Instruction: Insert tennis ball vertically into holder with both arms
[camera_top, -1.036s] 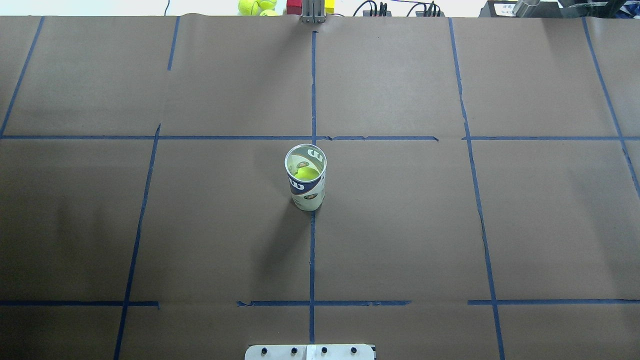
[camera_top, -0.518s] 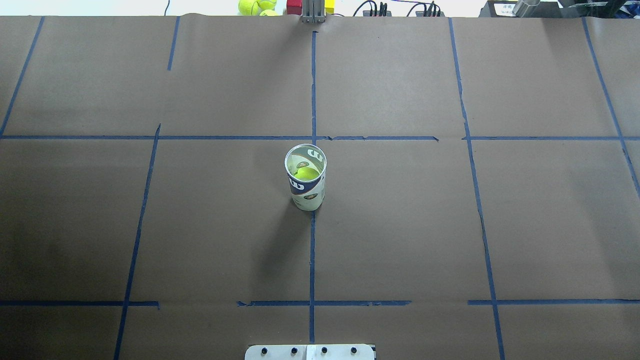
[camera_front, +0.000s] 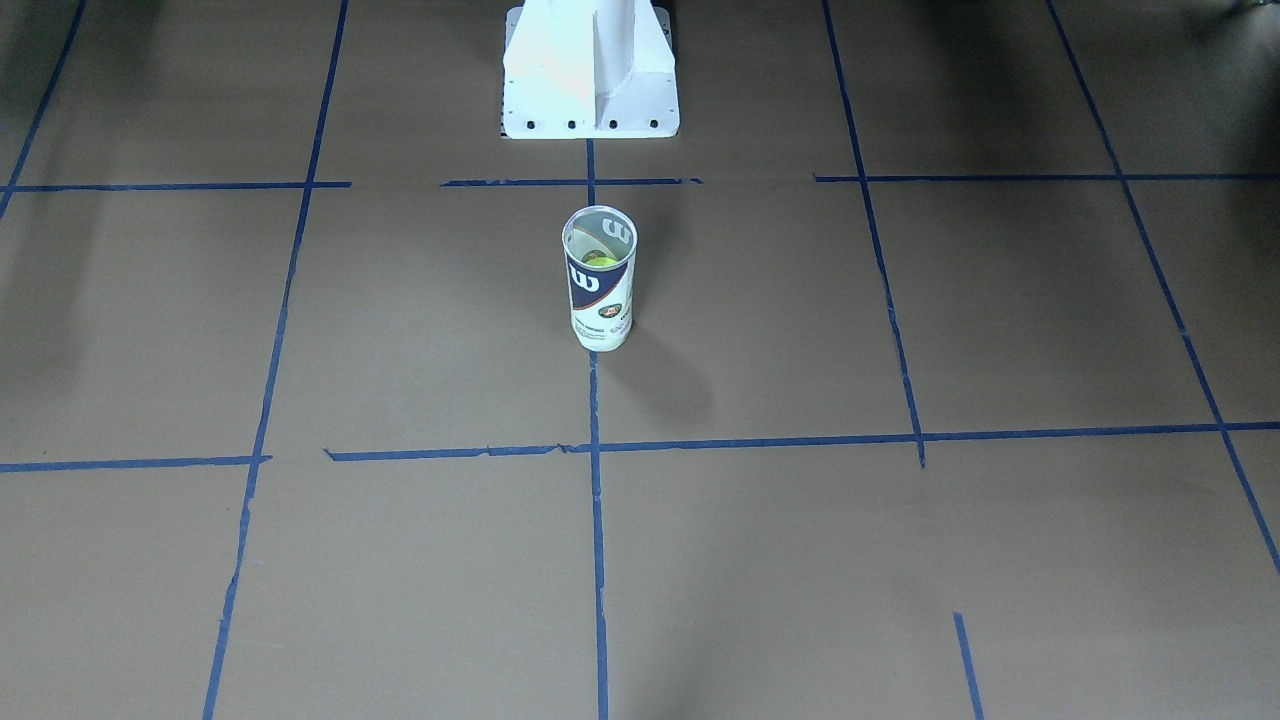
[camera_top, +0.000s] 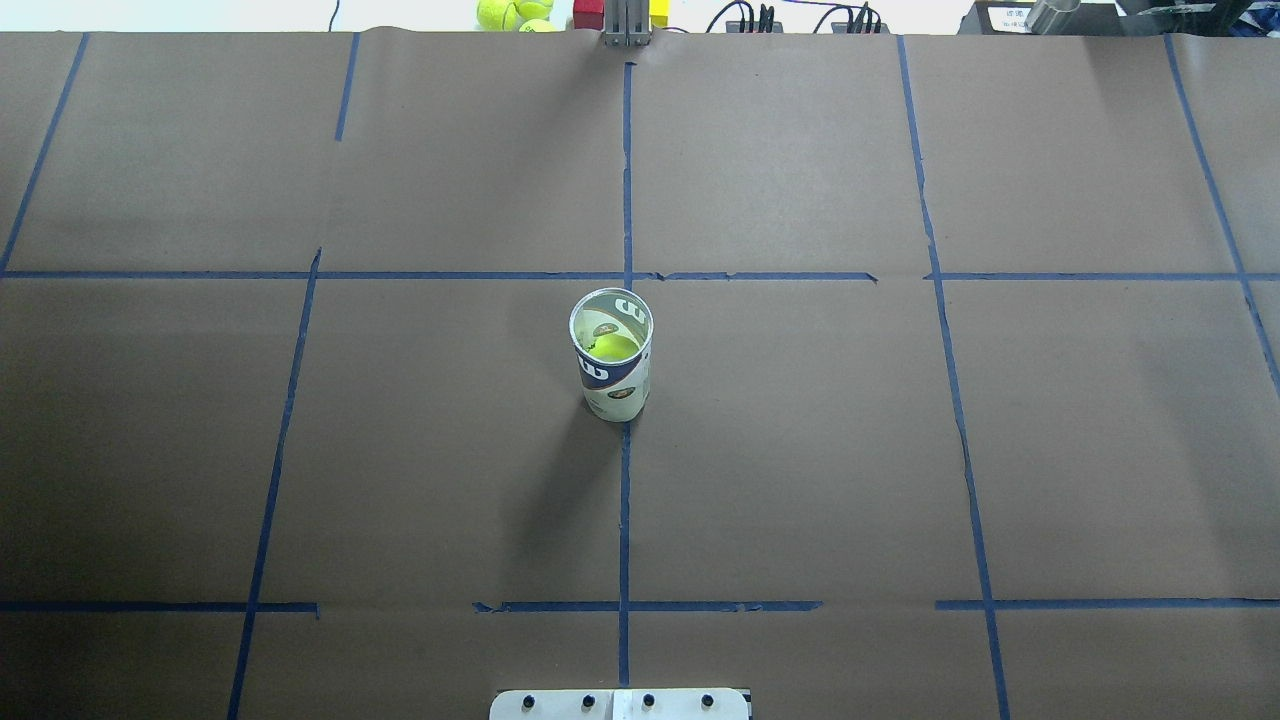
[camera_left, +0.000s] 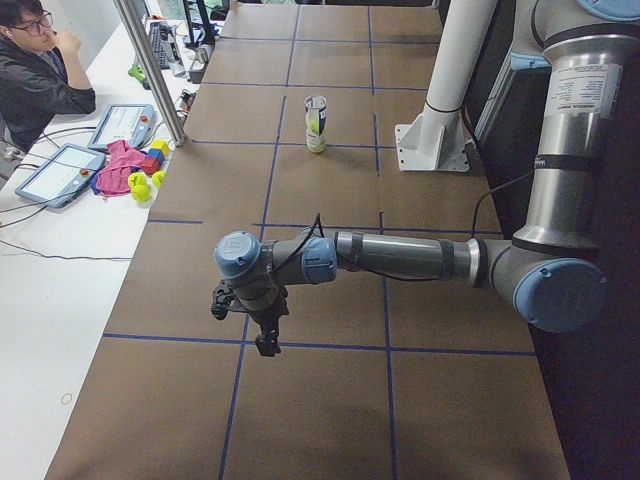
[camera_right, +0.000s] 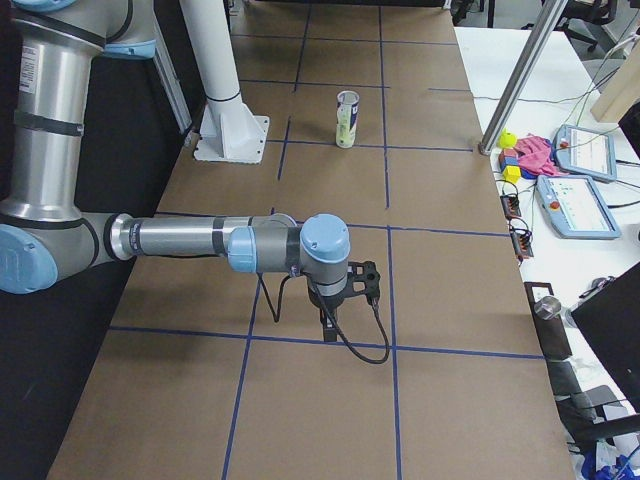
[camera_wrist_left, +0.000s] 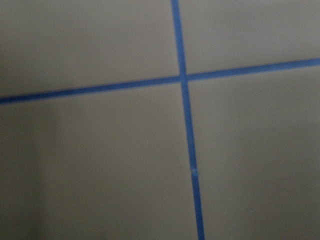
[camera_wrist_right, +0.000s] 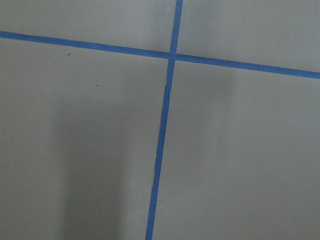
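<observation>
The insertion looks finished: the holder (camera_top: 611, 355) stands upright on the brown surface (camera_top: 800, 450), with a tennis ball (camera_top: 613, 347) showing yellow-green down inside its open mouth. Neither claw is near it. The left claw (camera_left: 266, 346) hangs fingers-down at the end of the left arm (camera_left: 400, 258), and the right claw (camera_right: 328, 328) hangs the same way from the right arm (camera_right: 190, 238). The holder is well apart from both, far along the surface from each claw and between the two. Only the side views show the claws, and their fingers are apart; nothing appears to be carried. Each wrist view shows just a crossing of blue tape (camera_wrist_left: 182, 80) straight below its claw. By my judgement the left arm is still moving away after release, and the next move calls for little beyond keeping the arms clear of the holder so it is not knocked over. Against the overhead views from moments ago, nothing differs: the holder is in the same spot, equally upright, with the ball at the same depth.
</observation>
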